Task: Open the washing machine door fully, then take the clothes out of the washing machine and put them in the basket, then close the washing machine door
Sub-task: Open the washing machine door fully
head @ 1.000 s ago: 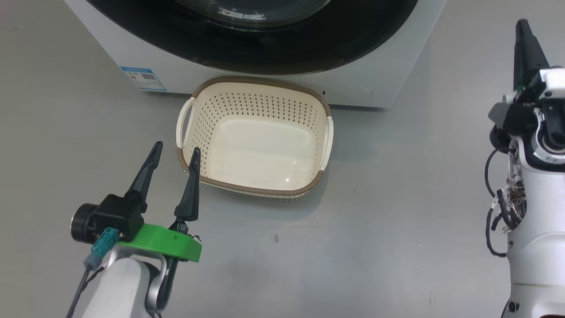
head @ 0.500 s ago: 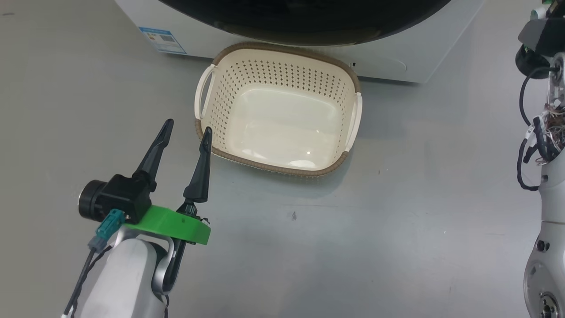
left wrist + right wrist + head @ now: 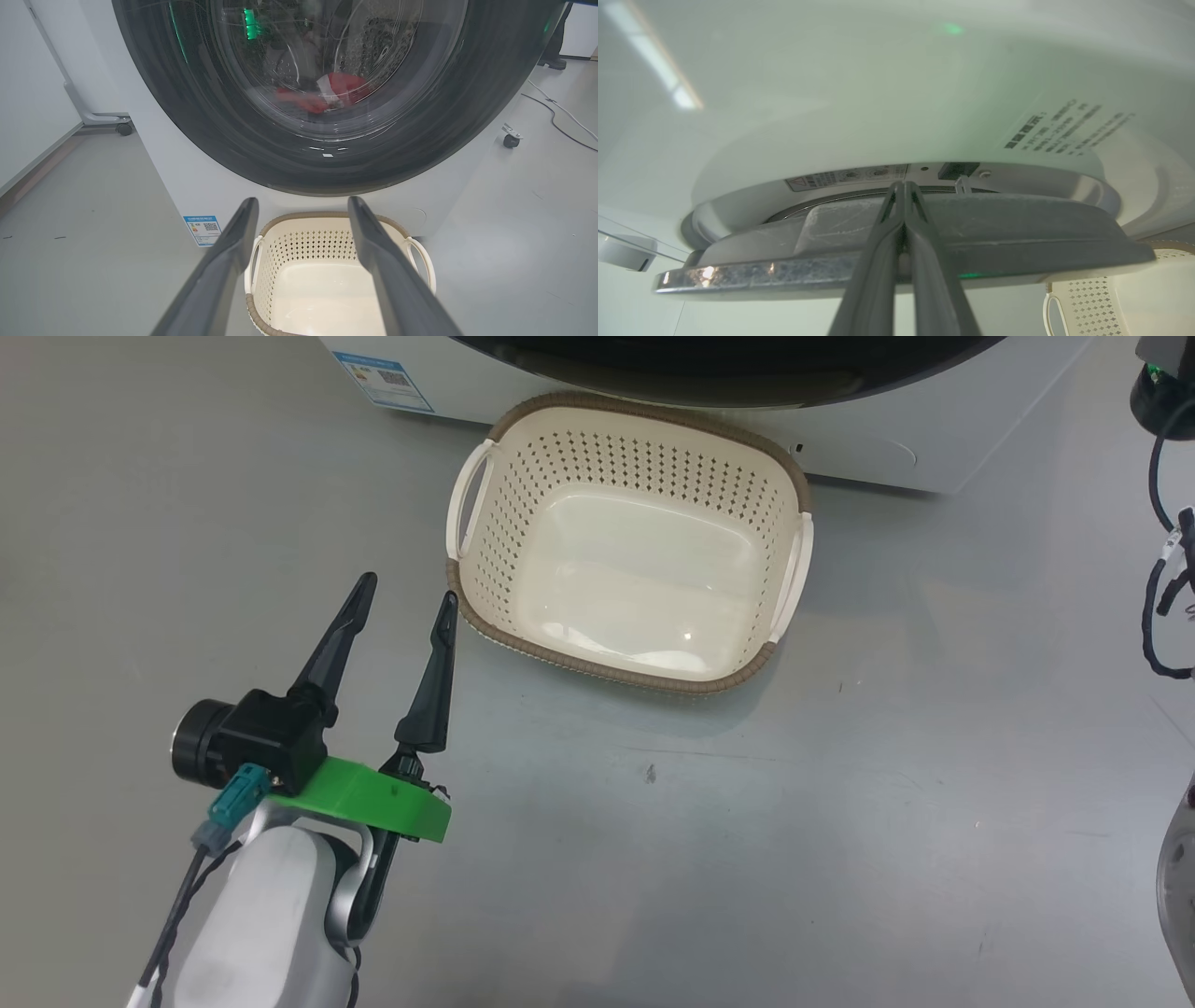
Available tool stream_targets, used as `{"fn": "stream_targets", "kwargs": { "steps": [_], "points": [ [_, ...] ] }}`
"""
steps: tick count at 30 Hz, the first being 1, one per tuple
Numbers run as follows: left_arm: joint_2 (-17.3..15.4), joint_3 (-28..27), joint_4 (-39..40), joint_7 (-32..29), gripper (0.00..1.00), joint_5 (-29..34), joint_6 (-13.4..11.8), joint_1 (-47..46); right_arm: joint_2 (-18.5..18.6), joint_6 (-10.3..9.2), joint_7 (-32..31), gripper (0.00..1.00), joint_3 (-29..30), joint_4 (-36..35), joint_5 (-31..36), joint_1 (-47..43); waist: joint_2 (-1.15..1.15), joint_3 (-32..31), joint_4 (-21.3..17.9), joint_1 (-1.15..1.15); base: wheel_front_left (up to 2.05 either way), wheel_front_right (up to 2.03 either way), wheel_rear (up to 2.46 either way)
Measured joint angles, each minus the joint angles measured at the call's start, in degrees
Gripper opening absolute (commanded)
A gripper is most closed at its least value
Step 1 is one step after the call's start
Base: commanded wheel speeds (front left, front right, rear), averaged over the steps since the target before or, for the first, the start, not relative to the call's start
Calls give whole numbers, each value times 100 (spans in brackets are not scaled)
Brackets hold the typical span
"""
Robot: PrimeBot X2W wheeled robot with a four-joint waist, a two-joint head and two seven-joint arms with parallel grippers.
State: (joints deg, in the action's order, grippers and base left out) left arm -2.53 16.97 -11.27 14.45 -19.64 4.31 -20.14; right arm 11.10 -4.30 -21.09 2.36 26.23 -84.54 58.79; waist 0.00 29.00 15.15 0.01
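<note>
A smooth grey floor (image 3: 840,849) is running under the whole station. The washing machine (image 3: 887,448) is standing at 12 o'clock in the head view, its blue label (image 3: 383,378) showing toward 11 o'clock. The basket (image 3: 504,523) is sitting upright on the floor just in front of the machine, its bare bottom showing. The left gripper (image 3: 409,588) is hovering at 8 o'clock of the basket, fingers spread apart and grasping nothing, the nearer fingertip just beside the basket's rim. In the left wrist view the washing machine door (image 3: 233,140) is facing the camera, and the clothes (image 3: 343,86) are lying inside the machine behind the door's glass, at 12 o'clock of the basket. In the right wrist view the right gripper (image 3: 903,186) is lying across the door's edge, fingers pressed together with nothing seen between them, tips reaching the narrow gap between door and machine front
</note>
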Motion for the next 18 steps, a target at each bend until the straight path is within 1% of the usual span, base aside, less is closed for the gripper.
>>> {"fn": "stream_targets", "kwargs": {
  "steps": [1, 5, 13, 18],
  "points": [
    [1, 1, -2, 0, 100, 1, 3, -3, 18, -40, -31, 0, 0, 41, 1, 27, 0, 3, 6, 0, 0, 0, 0],
    [10, 7, -15, 0, 100, 7, 9, -15, 90, -49, -133, 0, -12, 192, 7, 179, 0, 13, 30, 0, 0, 0, 0],
    [27, 62, -38, 0, 100, 42, 54, -65, 241, -140, -436, 0, -85, 490, 4, 406, 0, 38, 93, 0, 0, 0, 0],
    [41, 74, -57, 0, 100, 51, 55, -101, 344, -142, -670, 0, -118, 613, -15, 515, 0, 44, 137, 0, 0, 0, 0]
  ]
}}
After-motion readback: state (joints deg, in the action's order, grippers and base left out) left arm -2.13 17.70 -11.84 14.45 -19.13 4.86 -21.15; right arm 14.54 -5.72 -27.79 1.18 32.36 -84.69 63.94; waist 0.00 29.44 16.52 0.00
